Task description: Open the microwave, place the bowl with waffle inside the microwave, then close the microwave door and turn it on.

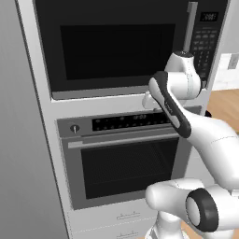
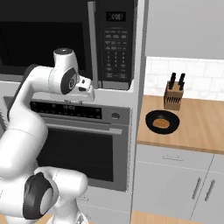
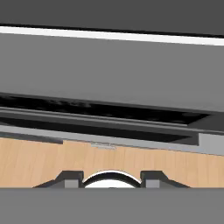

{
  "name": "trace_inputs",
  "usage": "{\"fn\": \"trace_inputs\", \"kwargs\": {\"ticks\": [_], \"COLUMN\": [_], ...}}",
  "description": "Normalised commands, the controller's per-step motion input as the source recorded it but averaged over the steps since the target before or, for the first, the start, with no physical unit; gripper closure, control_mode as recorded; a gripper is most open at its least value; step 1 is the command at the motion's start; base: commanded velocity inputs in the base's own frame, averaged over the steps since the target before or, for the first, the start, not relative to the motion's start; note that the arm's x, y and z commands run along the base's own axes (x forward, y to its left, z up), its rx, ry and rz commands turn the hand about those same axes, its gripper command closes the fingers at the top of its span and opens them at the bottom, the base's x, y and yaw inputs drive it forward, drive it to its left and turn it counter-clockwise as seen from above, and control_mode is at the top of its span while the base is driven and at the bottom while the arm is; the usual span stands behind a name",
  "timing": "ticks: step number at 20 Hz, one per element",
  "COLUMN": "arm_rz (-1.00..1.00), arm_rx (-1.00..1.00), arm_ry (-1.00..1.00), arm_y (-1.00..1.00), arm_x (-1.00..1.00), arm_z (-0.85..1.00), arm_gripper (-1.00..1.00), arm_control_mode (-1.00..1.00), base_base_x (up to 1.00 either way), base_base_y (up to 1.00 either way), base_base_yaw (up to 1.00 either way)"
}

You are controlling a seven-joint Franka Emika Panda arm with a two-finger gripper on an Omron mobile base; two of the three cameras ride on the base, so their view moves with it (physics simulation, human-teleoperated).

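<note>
The microwave (image 2: 70, 39) sits built into the tall cabinet above the steel-fronted oven (image 1: 126, 158), and the microwave door (image 1: 112, 46) looks fully shut, its vertical silver handle (image 2: 92, 41) running down the edge next to the keypad (image 2: 115, 52). The bowl with waffle (image 2: 162, 122) waits on the wooden counter (image 2: 197, 127) to the right, just in front of the knife block (image 2: 173, 97), well apart from the arm. The gripper (image 2: 87, 91) hangs below the lower end of the handle, close to the cabinet front between microwave and oven; in the hand view its two finger tips (image 3: 70, 178) stand apart with nothing between them, so it looks part open and empty. The step in hand appears to be opening the door. To do it well, the hand probably has to rise, turn so the jaws straddle the bar squarely, close firmly on it, then pull along the door's arc rather than straight out, so the grip does not slip off
</note>
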Motion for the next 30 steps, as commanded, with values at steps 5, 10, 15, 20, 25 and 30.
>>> {"fn": "trace_inputs", "kwargs": {"ticks": [5,10,15,20,25,30], "arm_rz": [0.0,0.0,-0.01,-0.04,-0.09,-0.08], "arm_rx": [0.0,-0.01,-0.04,0.0,0.01,0.01], "arm_ry": [-0.19,-0.76,-0.68,-0.27,-0.04,0.0], "arm_y": [-0.01,-0.18,-0.14,-0.44,-0.4,0.0], "arm_x": [-0.34,-0.69,-0.21,0.13,0.34,0.35], "arm_z": [0.05,0.57,0.8,0.79,0.33,0.04], "arm_gripper": [-1.0,-1.0,-1.0,-1.0,-1.0,-1.0], "arm_control_mode": [-1.0,-1.0,-1.0,-1.0,-1.0,-1.0], "base_base_x": [0.0,0.0,0.0,0.0,0.0,0.0], "base_base_y": [0.0,0.0,0.0,0.0,0.0,0.0], "base_base_yaw": [0.0,0.0,0.0,0.0,0.0,0.0]}}
